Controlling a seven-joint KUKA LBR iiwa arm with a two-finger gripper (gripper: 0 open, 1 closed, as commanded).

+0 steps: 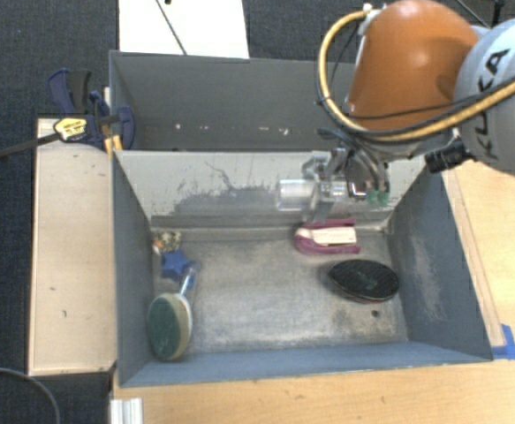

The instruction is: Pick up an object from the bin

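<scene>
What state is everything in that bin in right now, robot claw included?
pink-and-white block: lying at the foot of the back wall.
gripper: poised above the pink-and-white block.
black oval disc: lying flat, untouched.
green round brush: lying against the left wall.

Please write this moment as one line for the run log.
gripper: over purple-and-white block | place: back of bin | nearby: black oval disc
</scene>
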